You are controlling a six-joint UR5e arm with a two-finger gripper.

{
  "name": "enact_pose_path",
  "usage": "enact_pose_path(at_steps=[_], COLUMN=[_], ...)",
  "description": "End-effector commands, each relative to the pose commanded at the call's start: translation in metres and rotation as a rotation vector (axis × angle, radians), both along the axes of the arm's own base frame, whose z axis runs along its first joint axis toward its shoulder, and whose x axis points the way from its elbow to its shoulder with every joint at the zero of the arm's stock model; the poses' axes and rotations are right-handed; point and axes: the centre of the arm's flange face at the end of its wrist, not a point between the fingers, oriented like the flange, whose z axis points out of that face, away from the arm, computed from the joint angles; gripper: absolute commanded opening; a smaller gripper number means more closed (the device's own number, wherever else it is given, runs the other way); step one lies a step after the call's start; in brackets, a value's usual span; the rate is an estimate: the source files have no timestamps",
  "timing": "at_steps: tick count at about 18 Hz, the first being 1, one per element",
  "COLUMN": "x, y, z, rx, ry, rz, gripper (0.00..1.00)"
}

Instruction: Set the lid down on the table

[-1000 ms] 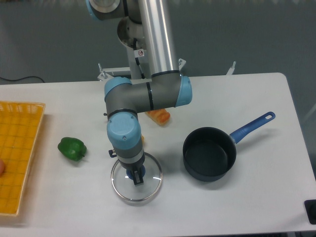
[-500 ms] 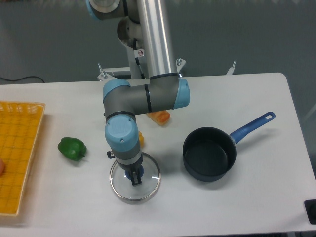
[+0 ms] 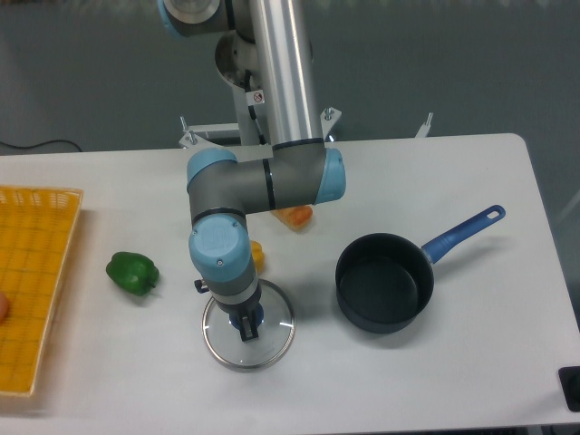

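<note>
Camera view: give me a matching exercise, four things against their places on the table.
Things:
1. lid
2. saucepan
3. green pepper
4. yellow basket

Places:
A. at the table's far left edge
B. right of the lid, handle pointing up and right
C. between the basket and the lid
D. under the pincer, near the front edge of the table

Pairs: 1-D, 2-B, 3-C, 4-A
</note>
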Motion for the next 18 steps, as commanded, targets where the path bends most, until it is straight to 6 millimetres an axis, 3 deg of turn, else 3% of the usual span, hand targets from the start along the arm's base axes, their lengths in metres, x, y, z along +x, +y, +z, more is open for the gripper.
enact_pose_path(at_steps=[18], x=[0.0005], y=[0.0003], z=[-0.001], rx=[-0.004], ry=[0.003], rz=[-0.002], gripper=[0.61])
